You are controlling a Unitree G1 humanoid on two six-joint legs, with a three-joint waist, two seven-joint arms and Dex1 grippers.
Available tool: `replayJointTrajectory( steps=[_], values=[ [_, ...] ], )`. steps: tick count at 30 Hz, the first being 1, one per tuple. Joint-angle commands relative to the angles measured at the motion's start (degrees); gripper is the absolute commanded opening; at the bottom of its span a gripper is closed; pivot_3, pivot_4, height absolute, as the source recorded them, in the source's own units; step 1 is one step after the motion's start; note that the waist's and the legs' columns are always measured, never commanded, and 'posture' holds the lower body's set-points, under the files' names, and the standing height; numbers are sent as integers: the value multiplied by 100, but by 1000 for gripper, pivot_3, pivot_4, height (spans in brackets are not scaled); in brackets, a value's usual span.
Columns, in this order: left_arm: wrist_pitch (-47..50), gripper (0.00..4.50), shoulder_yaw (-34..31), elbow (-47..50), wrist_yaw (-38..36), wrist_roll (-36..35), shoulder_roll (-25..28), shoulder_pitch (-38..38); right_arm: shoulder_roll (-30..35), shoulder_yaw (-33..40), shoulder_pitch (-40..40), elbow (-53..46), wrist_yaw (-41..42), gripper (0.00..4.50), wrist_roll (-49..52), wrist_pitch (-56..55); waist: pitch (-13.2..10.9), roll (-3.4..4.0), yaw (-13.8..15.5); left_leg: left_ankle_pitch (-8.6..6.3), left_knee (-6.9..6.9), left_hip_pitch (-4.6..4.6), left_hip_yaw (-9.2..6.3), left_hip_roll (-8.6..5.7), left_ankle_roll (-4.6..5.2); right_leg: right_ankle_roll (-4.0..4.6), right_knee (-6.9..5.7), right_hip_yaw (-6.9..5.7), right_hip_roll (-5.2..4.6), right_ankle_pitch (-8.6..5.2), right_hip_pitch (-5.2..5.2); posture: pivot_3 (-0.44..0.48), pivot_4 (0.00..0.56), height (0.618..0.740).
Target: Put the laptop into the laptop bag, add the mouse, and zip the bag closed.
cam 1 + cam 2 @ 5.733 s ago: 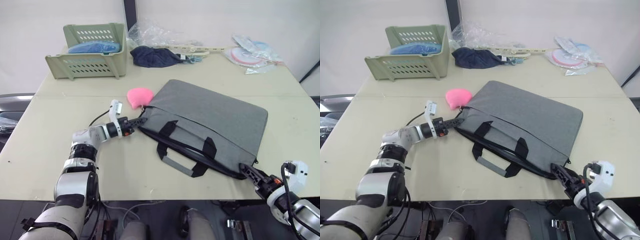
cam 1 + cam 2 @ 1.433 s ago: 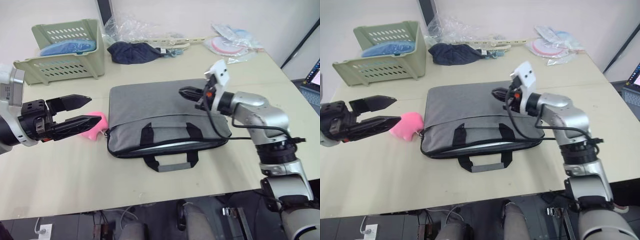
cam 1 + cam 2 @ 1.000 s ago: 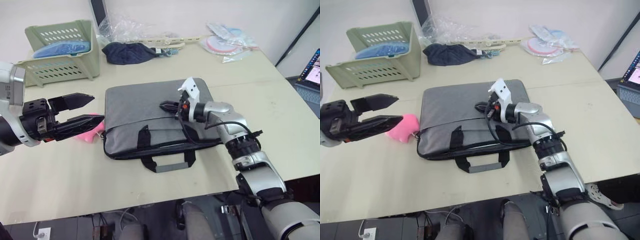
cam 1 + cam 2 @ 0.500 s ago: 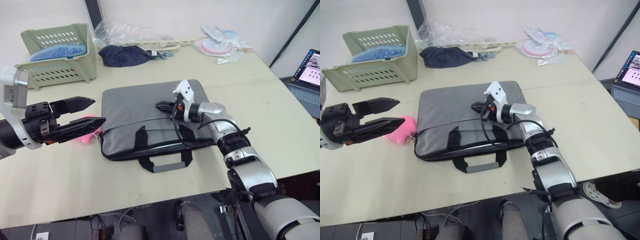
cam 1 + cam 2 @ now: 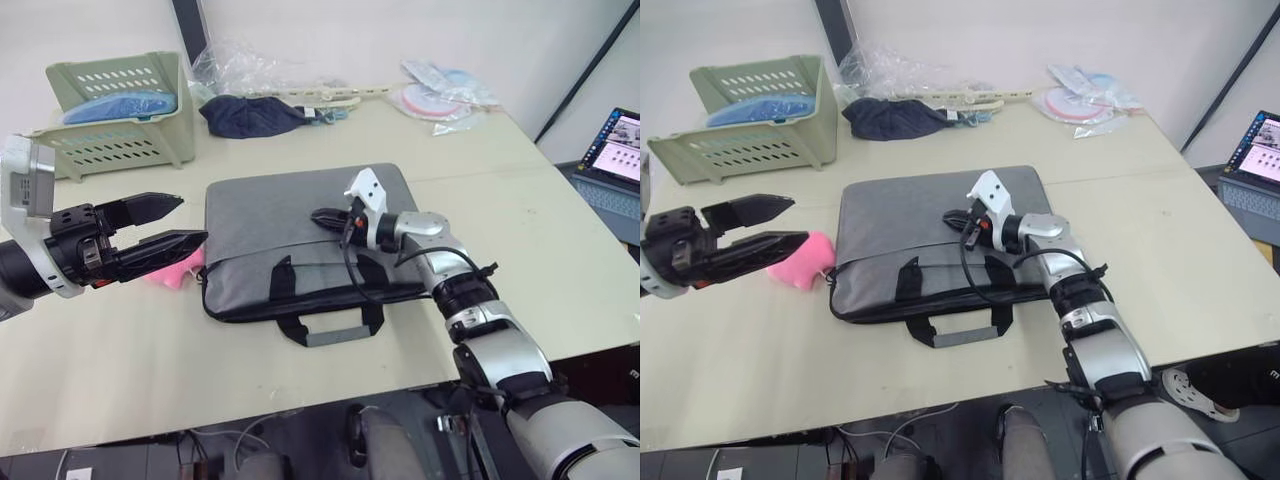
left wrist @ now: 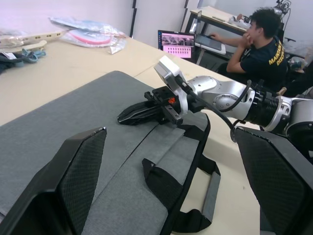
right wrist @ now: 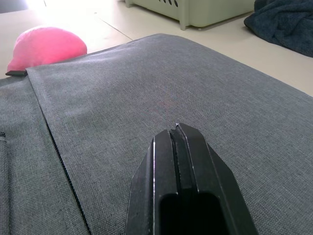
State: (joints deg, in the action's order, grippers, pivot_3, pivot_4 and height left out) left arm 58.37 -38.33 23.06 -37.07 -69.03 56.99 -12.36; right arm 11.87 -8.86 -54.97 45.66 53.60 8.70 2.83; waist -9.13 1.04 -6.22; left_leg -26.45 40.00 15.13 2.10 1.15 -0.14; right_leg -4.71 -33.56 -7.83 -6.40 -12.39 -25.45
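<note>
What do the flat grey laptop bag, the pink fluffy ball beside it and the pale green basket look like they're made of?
The flat grey laptop bag: woven fabric, matte, with a fine heathered weave in the right wrist view; its black handles look like webbing. The pink fluffy pompom: soft plush or faux fur, fuzzy in outline. The pale green slotted basket: probably moulded plastic, smooth, with regular slots.

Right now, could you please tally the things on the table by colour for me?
Grey: 1, the laptop bag
Pink: 1, the pompom
Green: 1, the basket
Dark blue: 1, the cloth bundle
Total: 4, leaving aside the clear plastic wrappers, the blue packet in the basket and the other things at the back.
</note>
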Motion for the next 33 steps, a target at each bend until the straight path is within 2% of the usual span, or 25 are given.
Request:
replayJointTrajectory(
  steps=[1, 7, 11, 19, 26, 33],
  values=[
    [-496, 4500, -209, -456, 85, 596, -90, 120, -88, -248, 482, 478, -29, 93, -352, 320, 0, 0, -1, 0, -1, 0, 0, 0, -1, 0, 0, 0, 1, 0, 0, 0, 150, 740],
    [-1984, 4500, -80, -2575, 39, 2047, -330, -61, -84, -160, 449, 388, -39, 93, -293, 422, 1, 5, -9, 1, -3, 1, 24, 2, -6, 4, -2, -9, 11, -3, 0, 0, 150, 740],
    [-2727, 4500, 195, -3645, -246, 2578, -602, -310, -76, -147, 514, 224, -39, 93, -273, 511, 2, 2, -8, 2, -3, 2, 28, 6, -8, 3, -5, -23, 13, -3, 0, 0, 150, 740],
    [-3484, 4500, 646, -5237, -766, 3077, -1099, -1084, -39, -124, 684, -147, -73, 93, -263, 701, 21, -30, 3, 3, 0, 4, 19, 17, -9, 3, -5, -67, 7, -3, 1, 0, 150, 740],
    [-3331, 4500, 951, -5568, -1102, 3223, -1213, -1371, 18, -104, 770, -318, -105, 93, -269, 802, 30, -45, 5, 2, 0, 4, 19, 28, -9, 3, -8, -129, -5, -3, 1, 0, 150, 740],
    [-2848, 4500, 1265, -5182, -1398, 3226, -1267, -1139, 26, -113, 832, -458, -140, 93, -265, 883, 33, -49, 12, 3, 0, 4, 17, 29, -9, 3, -8, -131, -6, -3, 1, 0, 150, 740]
  ],
)
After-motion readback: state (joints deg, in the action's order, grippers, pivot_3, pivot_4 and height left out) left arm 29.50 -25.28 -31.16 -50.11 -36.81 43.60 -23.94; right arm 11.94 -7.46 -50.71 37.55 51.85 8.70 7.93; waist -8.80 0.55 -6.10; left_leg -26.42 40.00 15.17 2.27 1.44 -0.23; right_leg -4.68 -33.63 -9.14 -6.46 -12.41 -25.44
